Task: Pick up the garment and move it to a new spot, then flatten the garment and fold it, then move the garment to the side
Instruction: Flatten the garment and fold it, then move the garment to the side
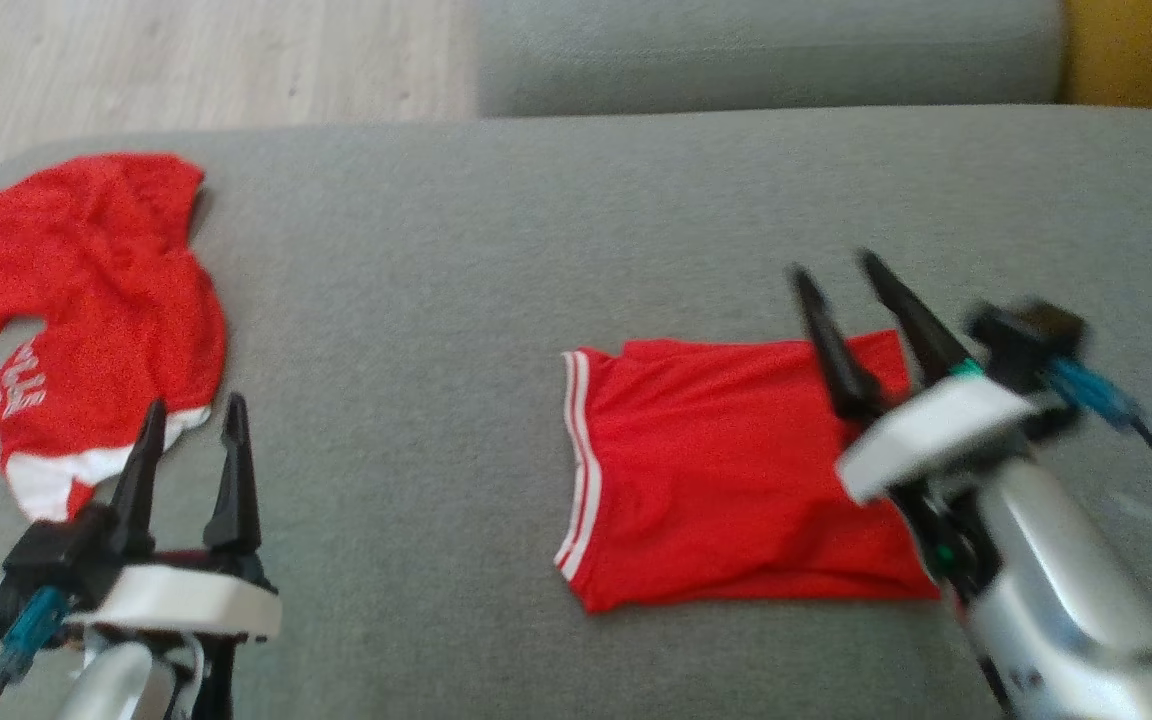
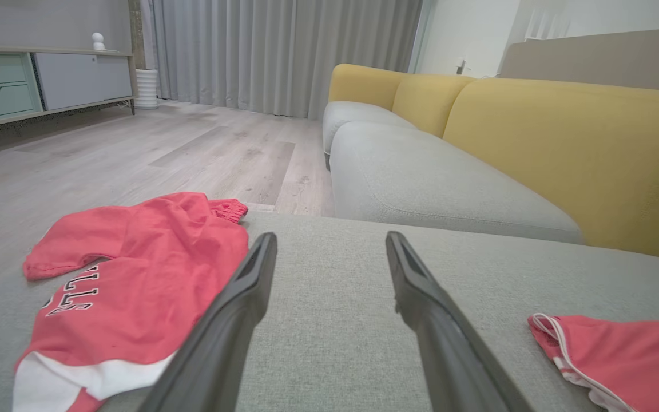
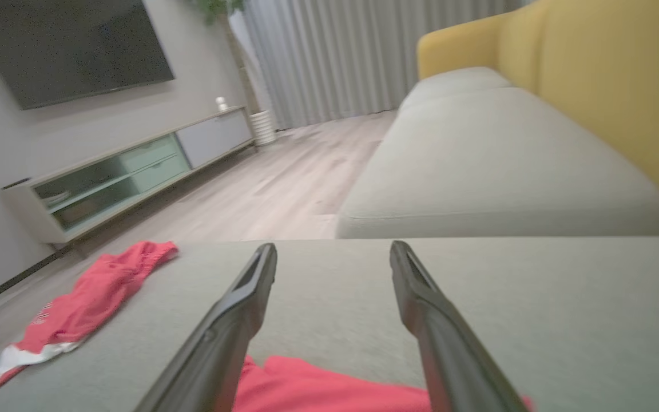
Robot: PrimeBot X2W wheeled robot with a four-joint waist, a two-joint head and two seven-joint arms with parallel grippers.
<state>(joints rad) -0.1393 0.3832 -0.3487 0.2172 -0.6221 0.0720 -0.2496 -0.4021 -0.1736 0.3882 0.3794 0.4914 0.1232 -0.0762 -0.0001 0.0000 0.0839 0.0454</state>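
Observation:
Red shorts [image 1: 716, 470] with white side stripes lie folded flat on the grey sofa cushion [image 1: 456, 300], right of centre. My right gripper [image 1: 831, 265] hovers over their right edge, open, with nothing between its fingers. In the right wrist view the shorts [image 3: 329, 389] sit just under the open right gripper [image 3: 333, 246]. A crumpled red jersey [image 1: 86, 300] with white lettering and a white hem lies at the cushion's far left. My left gripper [image 1: 194, 405] stands open just right of the jersey's hem, holding nothing. The left wrist view shows the jersey [image 2: 135, 274] and a corner of the shorts [image 2: 621, 355] either side of that gripper [image 2: 330, 236].
Bare grey cushion stretches between the two garments. Beyond the cushion's far edge lie a second grey seat [image 1: 766, 50] with yellow backrests [image 2: 564, 149] and a wooden floor [image 1: 186, 60]. A low TV cabinet [image 3: 123, 171] stands across the room.

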